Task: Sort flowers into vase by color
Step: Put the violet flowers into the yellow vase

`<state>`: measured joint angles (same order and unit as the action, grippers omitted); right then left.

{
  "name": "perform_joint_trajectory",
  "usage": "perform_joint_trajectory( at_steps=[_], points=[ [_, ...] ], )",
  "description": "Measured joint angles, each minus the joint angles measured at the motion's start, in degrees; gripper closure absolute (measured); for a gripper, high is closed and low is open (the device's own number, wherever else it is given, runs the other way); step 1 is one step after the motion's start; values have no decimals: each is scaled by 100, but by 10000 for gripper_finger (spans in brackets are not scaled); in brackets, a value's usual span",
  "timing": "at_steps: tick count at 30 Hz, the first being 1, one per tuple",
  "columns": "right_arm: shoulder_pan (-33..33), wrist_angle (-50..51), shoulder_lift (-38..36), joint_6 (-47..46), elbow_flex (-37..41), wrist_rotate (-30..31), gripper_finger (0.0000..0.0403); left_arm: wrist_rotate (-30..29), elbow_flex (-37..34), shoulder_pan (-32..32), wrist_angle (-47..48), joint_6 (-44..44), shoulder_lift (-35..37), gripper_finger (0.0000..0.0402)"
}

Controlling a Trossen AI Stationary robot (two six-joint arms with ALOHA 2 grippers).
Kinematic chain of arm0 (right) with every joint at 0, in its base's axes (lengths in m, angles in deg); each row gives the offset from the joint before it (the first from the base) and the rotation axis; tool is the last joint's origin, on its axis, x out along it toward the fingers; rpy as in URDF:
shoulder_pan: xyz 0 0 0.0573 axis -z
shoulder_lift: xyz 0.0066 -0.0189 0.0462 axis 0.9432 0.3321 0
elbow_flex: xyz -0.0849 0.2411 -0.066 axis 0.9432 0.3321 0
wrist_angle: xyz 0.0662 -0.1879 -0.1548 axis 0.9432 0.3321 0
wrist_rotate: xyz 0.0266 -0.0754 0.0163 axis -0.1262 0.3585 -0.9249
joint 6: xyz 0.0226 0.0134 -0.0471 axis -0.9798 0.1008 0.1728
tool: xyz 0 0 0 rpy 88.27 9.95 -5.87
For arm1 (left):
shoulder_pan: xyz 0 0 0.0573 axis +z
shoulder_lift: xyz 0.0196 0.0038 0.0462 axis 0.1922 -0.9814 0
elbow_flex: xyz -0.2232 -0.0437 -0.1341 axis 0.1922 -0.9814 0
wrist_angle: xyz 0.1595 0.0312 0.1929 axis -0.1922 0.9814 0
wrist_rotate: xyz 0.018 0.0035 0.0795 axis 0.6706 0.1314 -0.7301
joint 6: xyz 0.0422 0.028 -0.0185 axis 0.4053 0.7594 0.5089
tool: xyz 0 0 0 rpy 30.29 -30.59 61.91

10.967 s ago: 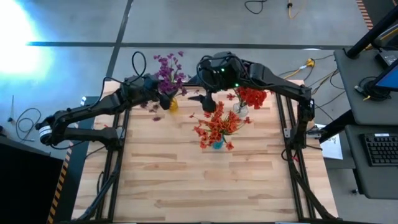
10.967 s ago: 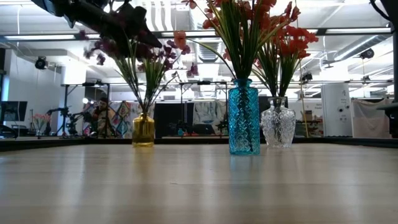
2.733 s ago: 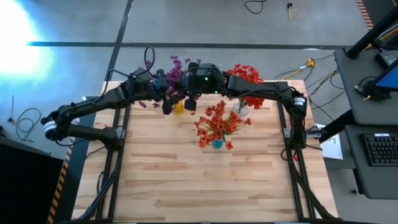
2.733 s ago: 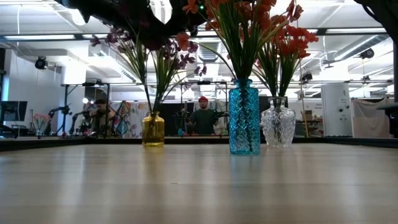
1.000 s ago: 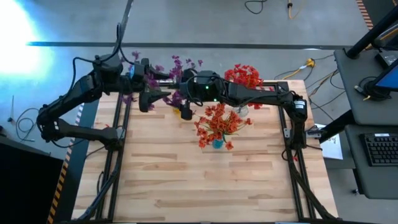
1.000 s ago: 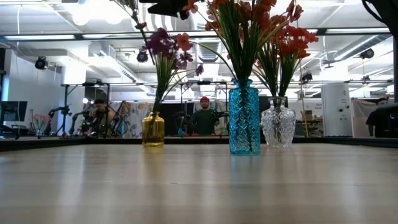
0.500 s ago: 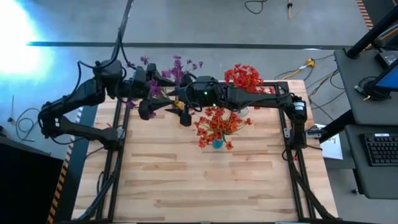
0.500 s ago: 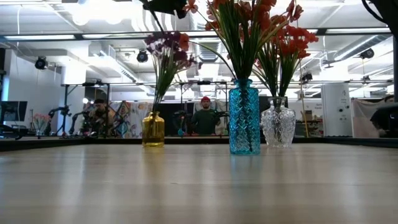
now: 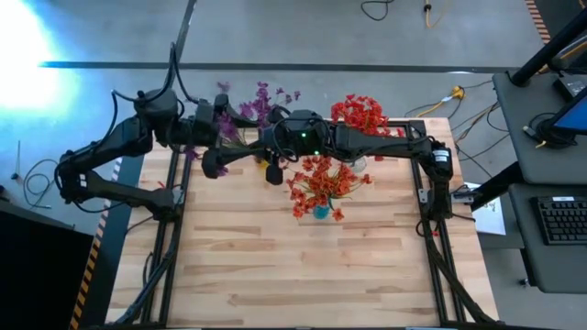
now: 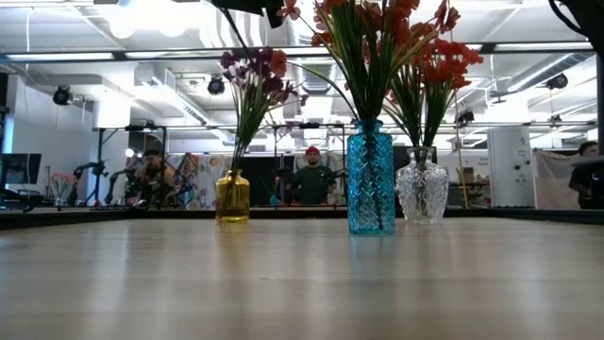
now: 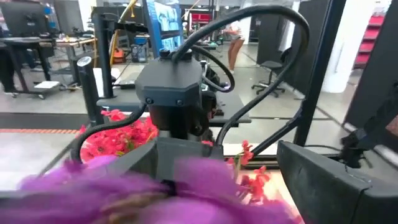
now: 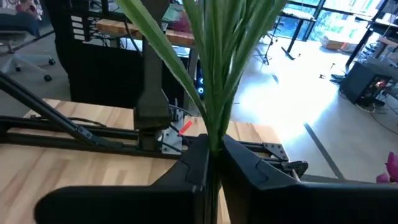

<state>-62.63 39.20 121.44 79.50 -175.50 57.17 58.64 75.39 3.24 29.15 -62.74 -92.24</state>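
Observation:
Purple flowers (image 10: 255, 71) stand in a yellow vase (image 10: 233, 196) at the table's far left. Red flowers (image 10: 363, 33) fill a blue vase (image 10: 370, 179), and more red ones fill a clear glass vase (image 10: 422, 191) to its right. My right gripper (image 9: 272, 170) is over the yellow vase (image 9: 264, 163), shut on green stems. My left gripper (image 9: 225, 152) is just left of the bunch and open. Blurred purple blossoms (image 11: 186, 186) sit between its fingers; I cannot tell whether it touches them. My right gripper pinches a bundle of thin green stems (image 12: 211, 127) between its two fingers (image 12: 245, 165). The stems and long leaves fan out beyond the fingertips. The fingers lie across the stems.
The three vases stand close together along the far edge, with the blue vase (image 9: 319, 213) nearest the table's middle. The near half of the wooden table (image 9: 293, 275) holds nothing. People stand in the room behind the table.
A purple sprig that leaned out to the left of the yellow vase has been lifted out and is held up in my right gripper. My left gripper has shifted a little toward the near edge, beside the vase.

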Motion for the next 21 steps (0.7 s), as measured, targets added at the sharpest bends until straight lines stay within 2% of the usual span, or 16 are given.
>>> perform_joint_trajectory(
  at_steps=[7, 14, 21],
  points=[
    [4, -39, -28, -131, -4, -105, 390, -271, 0, -2, 121, 263, 240, 88],
    [-16, 131, -38, -539, -4, -672, 390, -351, 2, 7, -12, 316, 720, 88],
    [-159, 515, -31, -641, -2, -663, 390, -627, 4, 6, -468, 322, 1166, 88]
  ],
)
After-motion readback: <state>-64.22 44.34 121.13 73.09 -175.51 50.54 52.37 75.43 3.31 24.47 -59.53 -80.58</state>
